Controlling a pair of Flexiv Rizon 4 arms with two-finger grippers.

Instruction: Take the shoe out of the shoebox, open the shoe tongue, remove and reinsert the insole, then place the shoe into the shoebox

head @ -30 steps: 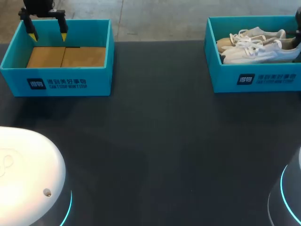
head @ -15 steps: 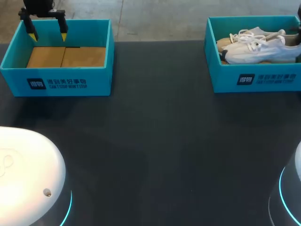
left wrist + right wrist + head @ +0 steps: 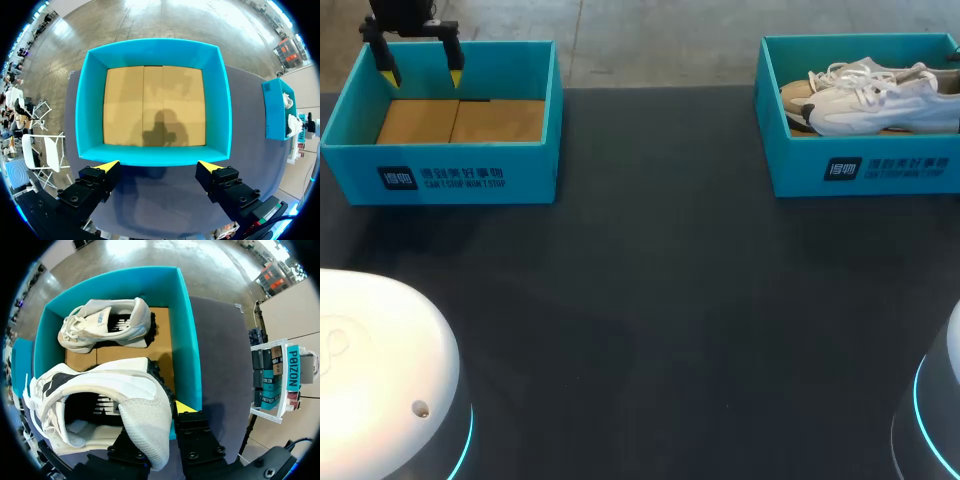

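Observation:
A white sneaker [image 3: 100, 390] hangs tilted over the right teal shoebox [image 3: 187, 325], with my right gripper [image 3: 160, 412] shut on its heel collar. One yellow fingertip [image 3: 184, 407] shows outside the heel; the other finger is hidden inside the shoe. The second sneaker [image 3: 105, 322] lies on the cardboard floor of the box. In the head view the held sneaker [image 3: 880, 105] sits above the box's [image 3: 860, 170] front wall, and the gripper itself is past the right edge. My left gripper [image 3: 421, 72] hovers open over the left box.
The left teal box [image 3: 470, 175] holds nothing but its cardboard floor [image 3: 155, 105], and my left gripper [image 3: 159, 167] hangs over it. The dark table [image 3: 650, 300] stretches between the two boxes.
The right gripper has raised the sneaker a little. The left arm has not moved.

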